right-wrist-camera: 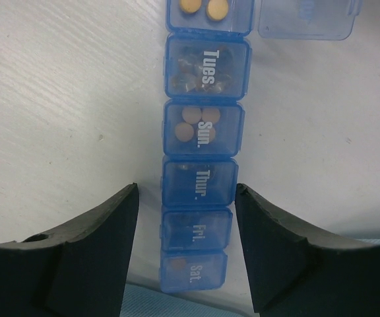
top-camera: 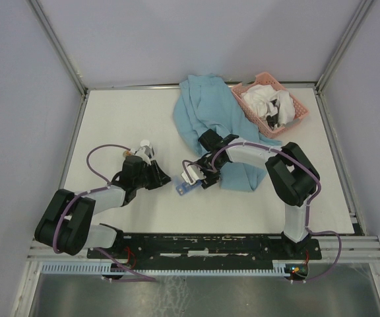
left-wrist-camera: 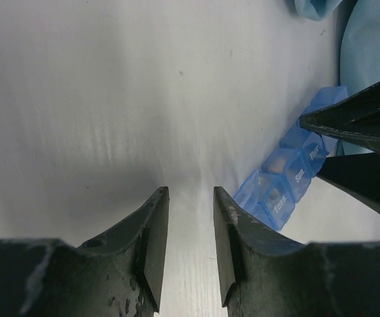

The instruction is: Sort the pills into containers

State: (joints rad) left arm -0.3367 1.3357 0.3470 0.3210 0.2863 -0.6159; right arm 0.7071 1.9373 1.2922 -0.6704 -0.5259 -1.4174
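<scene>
The containers (right-wrist-camera: 200, 178) are translucent blue, each lid lettered with a day in white, and the pills (right-wrist-camera: 191, 114) inside show pale orange-tan. The table (top-camera: 111, 119) is plain white. Toward its far edge lies a light blue cloth (top-camera: 200, 105), and near the far right corner a pink basket (top-camera: 298, 105) holds white rags (top-camera: 262, 99). The left gripper (left-wrist-camera: 190, 198) and right gripper (right-wrist-camera: 187, 188) are matte black, and the cables (top-camera: 94, 155) are purple.

This looks like a robotics lab test cell. A white surface (top-camera: 111, 119) is boxed in by plain pale walls (top-camera: 210, 33), with bare aluminium frame posts (top-camera: 59, 46) at its far corners. Along the near edge, a black mounting plate (top-camera: 203, 244) on metal rails (top-camera: 348, 247) carries two robot arms (top-camera: 78, 211) trailing purple cables (top-camera: 90, 162).
</scene>
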